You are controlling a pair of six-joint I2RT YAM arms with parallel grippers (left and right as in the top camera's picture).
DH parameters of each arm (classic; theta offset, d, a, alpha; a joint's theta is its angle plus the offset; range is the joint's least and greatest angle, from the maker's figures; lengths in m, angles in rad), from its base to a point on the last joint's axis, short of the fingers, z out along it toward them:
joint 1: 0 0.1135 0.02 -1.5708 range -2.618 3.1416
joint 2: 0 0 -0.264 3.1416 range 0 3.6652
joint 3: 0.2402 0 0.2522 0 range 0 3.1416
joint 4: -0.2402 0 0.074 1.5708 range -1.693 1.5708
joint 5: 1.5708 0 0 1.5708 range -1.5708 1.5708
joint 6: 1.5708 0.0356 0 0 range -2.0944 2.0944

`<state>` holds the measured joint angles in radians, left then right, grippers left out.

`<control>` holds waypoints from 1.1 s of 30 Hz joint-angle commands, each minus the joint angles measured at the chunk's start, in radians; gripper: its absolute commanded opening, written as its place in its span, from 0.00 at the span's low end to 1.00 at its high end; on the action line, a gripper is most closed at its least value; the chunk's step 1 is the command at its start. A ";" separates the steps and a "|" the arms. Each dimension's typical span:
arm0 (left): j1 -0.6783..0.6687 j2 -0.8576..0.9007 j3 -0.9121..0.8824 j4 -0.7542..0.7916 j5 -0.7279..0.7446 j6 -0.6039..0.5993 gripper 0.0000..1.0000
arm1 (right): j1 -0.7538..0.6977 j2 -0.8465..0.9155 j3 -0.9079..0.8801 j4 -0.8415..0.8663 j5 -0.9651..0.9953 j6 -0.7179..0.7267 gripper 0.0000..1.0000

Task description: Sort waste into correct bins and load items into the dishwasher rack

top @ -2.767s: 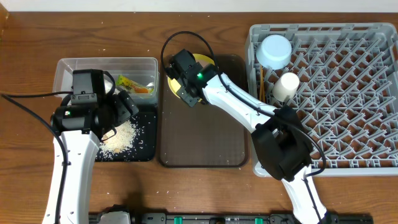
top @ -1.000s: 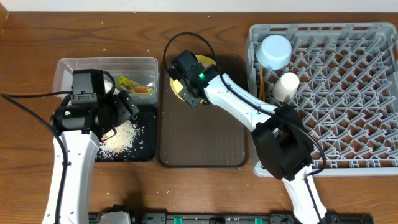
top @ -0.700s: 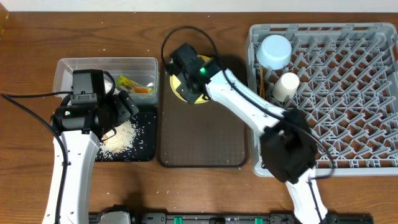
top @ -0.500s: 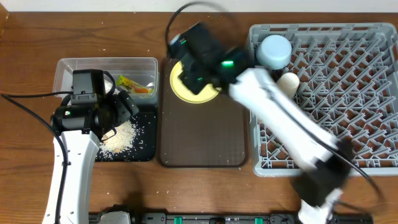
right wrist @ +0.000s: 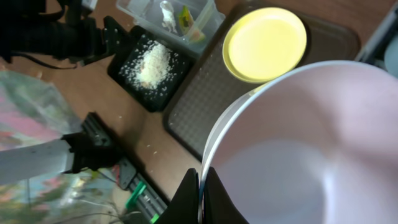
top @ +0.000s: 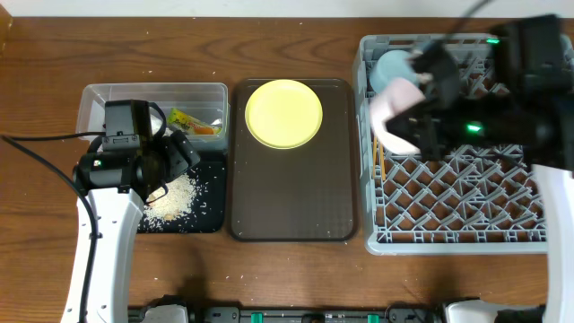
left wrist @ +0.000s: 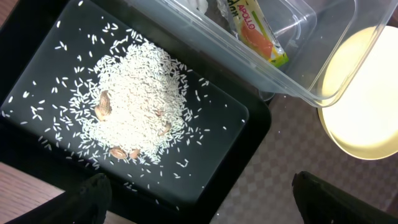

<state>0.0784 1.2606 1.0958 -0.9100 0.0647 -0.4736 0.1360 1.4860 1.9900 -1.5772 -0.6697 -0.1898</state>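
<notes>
My right gripper [right wrist: 200, 193] is shut on the rim of the pale pink-white bowl [right wrist: 311, 143] and holds it over the left part of the grey dishwasher rack [top: 502, 197]. The bowl [top: 399, 117] hides the white cup. The light-blue bowl [top: 387, 67] sits in the rack's far left corner, and the chopsticks [top: 380, 157] lie along its left side. The yellow plate [top: 283, 112] lies bare on the brown tray [top: 291, 197]. My left gripper [left wrist: 202, 205] is open and empty above the black tray [left wrist: 249, 130], which holds the rice grains [left wrist: 134, 109].
The clear tub [top: 99, 99] behind the black tray holds the green-and-orange wrapper [left wrist: 255, 34] and the white tissue [left wrist: 198, 5]. The plate's edge [left wrist: 367, 99] shows right of the tub. The brown tray sits between the bins and the rack.
My right arm swung from over the yellow plate to the rack, carrying the pink-white bowl. The plate now shows whole. The left arm has not moved.
</notes>
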 commanded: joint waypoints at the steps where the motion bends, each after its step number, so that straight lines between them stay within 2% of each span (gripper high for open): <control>1: 0.004 0.002 0.014 -0.002 -0.005 0.005 0.96 | -0.109 -0.040 -0.045 -0.045 -0.167 -0.150 0.01; 6: 0.004 0.002 0.014 -0.002 -0.005 0.005 0.96 | -0.240 -0.055 -0.217 -0.036 -0.279 -0.248 0.01; 11: 0.004 0.002 0.014 -0.002 -0.005 0.005 0.96 | -0.346 -0.054 -0.476 0.012 -0.611 -0.380 0.01; 13: 0.004 0.002 0.014 -0.002 -0.005 0.005 0.96 | -0.375 -0.053 -0.565 0.029 -0.672 -0.414 0.01; 18: 0.004 0.002 0.014 -0.002 -0.005 0.005 0.96 | -0.424 -0.052 -0.749 0.093 -0.696 -0.484 0.01; 23: 0.004 0.002 0.014 -0.002 -0.005 0.005 0.96 | -0.481 -0.051 -0.882 0.215 -0.696 -0.488 0.01; 28: 0.004 0.002 0.014 -0.002 -0.005 0.005 0.96 | -0.549 -0.020 -0.986 0.362 -0.696 -0.404 0.01; 33: 0.004 0.002 0.014 -0.002 -0.005 0.005 0.96 | -0.599 0.027 -1.039 0.419 -0.701 -0.386 0.01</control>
<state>0.0784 1.2606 1.0958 -0.9096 0.0643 -0.4736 -0.4366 1.4887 0.9695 -1.1652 -1.3209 -0.5953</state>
